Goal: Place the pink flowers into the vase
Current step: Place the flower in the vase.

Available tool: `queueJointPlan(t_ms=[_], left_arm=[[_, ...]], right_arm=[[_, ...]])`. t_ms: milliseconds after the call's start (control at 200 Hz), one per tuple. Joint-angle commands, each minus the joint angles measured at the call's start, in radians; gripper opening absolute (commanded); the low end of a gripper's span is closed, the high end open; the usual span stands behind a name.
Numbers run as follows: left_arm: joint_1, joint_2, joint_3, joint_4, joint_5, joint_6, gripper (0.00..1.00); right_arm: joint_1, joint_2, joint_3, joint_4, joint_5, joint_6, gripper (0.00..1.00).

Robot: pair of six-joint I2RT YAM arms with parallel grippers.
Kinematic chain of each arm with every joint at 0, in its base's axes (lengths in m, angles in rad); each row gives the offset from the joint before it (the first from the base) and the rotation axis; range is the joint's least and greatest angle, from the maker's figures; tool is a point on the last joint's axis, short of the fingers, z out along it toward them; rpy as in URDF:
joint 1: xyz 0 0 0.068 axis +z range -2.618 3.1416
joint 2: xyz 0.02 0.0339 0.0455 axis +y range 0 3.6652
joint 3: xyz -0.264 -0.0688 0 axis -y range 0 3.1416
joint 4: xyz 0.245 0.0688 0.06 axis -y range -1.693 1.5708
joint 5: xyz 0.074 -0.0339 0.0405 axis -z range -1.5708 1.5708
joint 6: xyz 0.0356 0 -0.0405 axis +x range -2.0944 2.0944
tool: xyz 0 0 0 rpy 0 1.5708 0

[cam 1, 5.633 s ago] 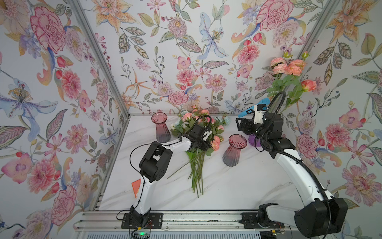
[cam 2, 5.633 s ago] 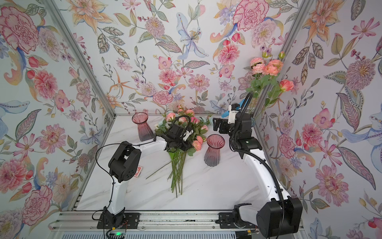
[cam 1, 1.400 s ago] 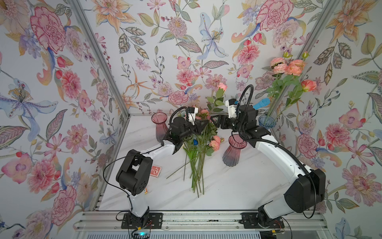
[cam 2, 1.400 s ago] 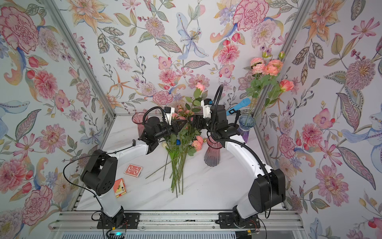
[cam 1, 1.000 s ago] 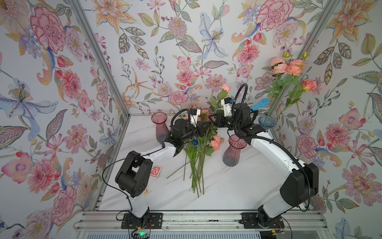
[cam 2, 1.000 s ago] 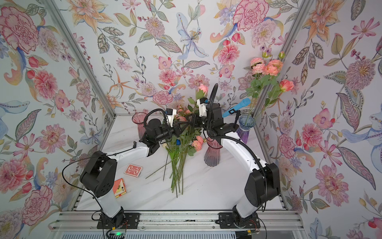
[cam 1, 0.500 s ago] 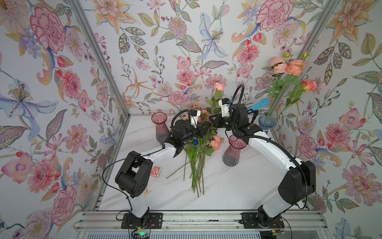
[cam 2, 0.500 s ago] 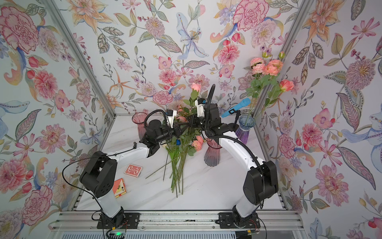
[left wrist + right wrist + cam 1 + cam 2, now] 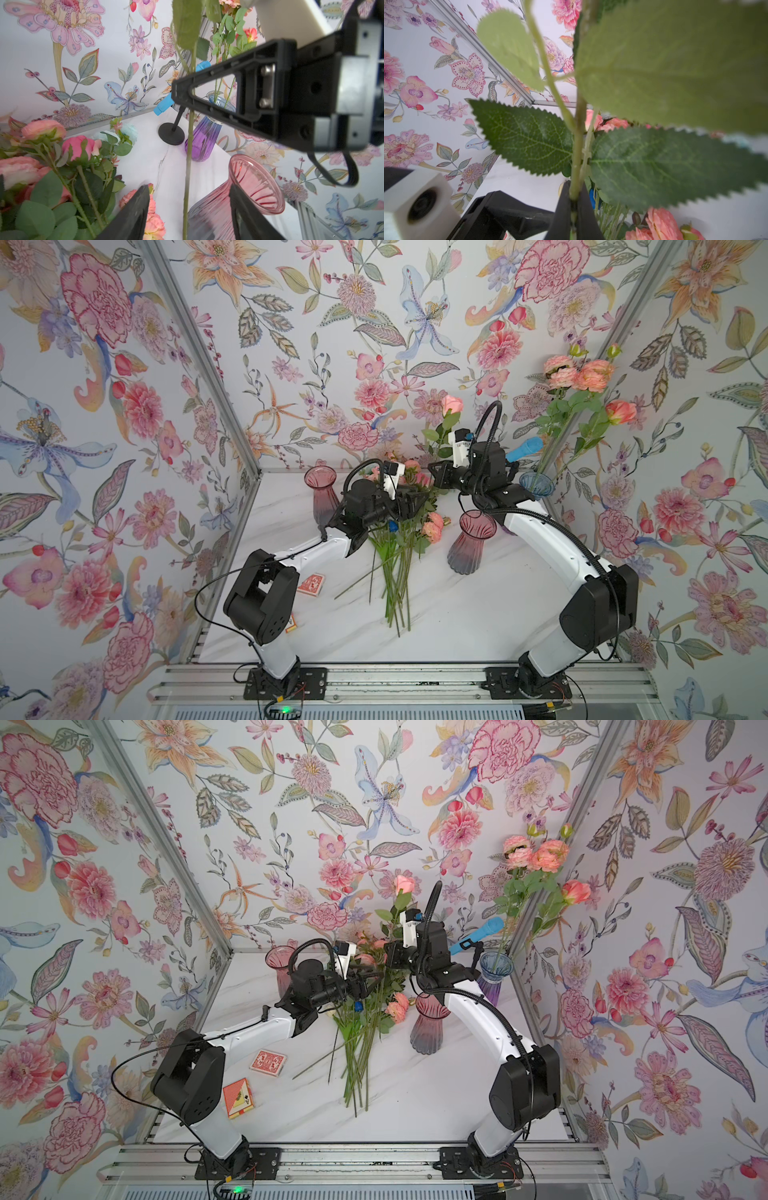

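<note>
Right wrist (clearest): tool on stem

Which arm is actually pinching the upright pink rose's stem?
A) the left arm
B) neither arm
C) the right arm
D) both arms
C: the right gripper is shut on the rose stem, while the left gripper stands open with its fingers apart on either side.

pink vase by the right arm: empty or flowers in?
Empty. The pink vase shows a bare interior in the left wrist view; the rose stem hangs outside it.
</note>
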Motion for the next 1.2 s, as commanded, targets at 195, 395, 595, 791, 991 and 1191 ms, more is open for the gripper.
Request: queueJointPlan(t_ms=[195, 395, 595, 791, 991, 1191], left_arm=[[-0.007, -0.048, 0.02, -0.202, -0.097, 0.188, 1.0], [-0.011, -0.069, 0.028, -0.25, -0.178, 0.279, 1.0], [-0.028, -0.094, 0.029, -0.21, -0.227, 0.342, 1.0], [-0.059, -0.101, 0.04, -0.159, -0.251, 0.403, 1.0], [-0.09, -0.096, 0.058, -0.134, -0.283, 0.436, 1.0], [-0.1, -0.097, 0.065, -0.14, -0.295, 0.462, 1.0]], right_arm=[[-0.133, -0.128, 0.158, -0.034, 0.089, -0.188, 0.0], [-0.319, -0.226, 0.21, -0.047, 0.043, -0.223, 0.0], [-0.481, -0.3, 0.218, -0.004, 0.048, -0.24, 0.0], [-0.598, -0.288, 0.254, 0.012, 0.046, -0.231, 0.0], [-0.655, -0.253, 0.198, 0.094, 0.022, -0.202, 0.0], [-0.664, -0.191, 0.168, 0.145, 0.015, -0.206, 0.0]])
